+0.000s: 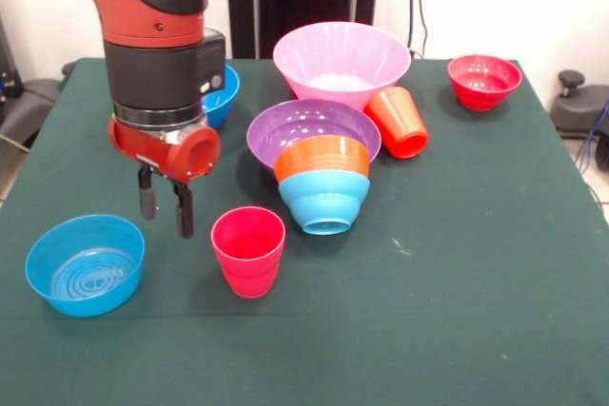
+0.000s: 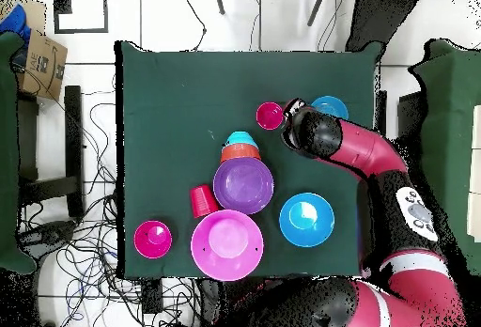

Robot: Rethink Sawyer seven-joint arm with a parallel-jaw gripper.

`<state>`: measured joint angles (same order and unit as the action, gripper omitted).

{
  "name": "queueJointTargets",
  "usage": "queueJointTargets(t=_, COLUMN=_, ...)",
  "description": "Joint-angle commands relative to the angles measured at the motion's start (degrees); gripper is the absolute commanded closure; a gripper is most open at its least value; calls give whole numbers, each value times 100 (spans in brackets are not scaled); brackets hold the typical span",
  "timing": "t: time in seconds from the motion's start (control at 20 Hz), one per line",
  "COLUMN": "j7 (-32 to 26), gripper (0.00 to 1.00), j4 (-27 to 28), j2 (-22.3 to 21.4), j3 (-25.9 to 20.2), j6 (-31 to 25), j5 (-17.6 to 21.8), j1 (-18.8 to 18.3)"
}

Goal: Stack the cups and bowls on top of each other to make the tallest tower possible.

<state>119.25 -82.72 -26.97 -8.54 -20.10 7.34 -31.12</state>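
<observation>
My gripper (image 1: 165,211) hangs open well above the cloth, with nothing between its fingers. It is left of the upright pinkish-red cup (image 1: 248,251) and apart from it. In the overhead view the gripper (image 2: 289,109) sits beside that cup (image 2: 270,115). The tower is an orange bowl (image 1: 322,157) nested in a light-blue bowl (image 1: 324,199), tipped against the purple bowl (image 1: 306,125). The orange-red cup (image 1: 400,121) lies on its side by the large pink bowl (image 1: 341,62). A small blue bowl (image 1: 86,263) stands at the front left. The deep blue bowl (image 1: 225,97) is partly hidden behind the arm. A small red bowl (image 1: 483,80) sits at the back right.
The green cloth table (image 1: 457,292) has open room at the front right. In the overhead view, cables and a cardboard box (image 2: 42,60) lie on the floor beyond the table's left edge.
</observation>
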Motion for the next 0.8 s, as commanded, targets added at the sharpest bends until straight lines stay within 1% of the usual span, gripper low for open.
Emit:
queueJointTargets(t=0.05, j7=-590, gripper=0, j4=171, j2=408, j3=-202, j6=759, j5=1133, j1=433)
queueJointTargets(t=0.1, j7=-605, gripper=0, j4=268, j2=470, j3=-97, j6=987, j5=1323, j1=540)
queueJointTargets(t=0.15, j7=-554, gripper=0, j4=305, j2=514, j3=-19, j6=1119, j5=1431, j1=618)
queueJointTargets(t=0.2, j7=-589, gripper=0, j4=323, j2=524, j3=-18, j6=1220, j5=1573, j1=630)
queueJointTargets(t=0.3, j7=-724, gripper=0, j4=290, j2=541, j3=-247, j6=1206, j5=1749, j1=476)
queueJointTargets(t=0.45, j7=-774, gripper=0, j4=310, j2=577, j3=-499, j6=1133, j5=1940, j1=279)
queueJointTargets(t=0.8, j7=-722, gripper=0, j4=366, j2=504, j3=-644, j6=931, j5=2149, j1=84)
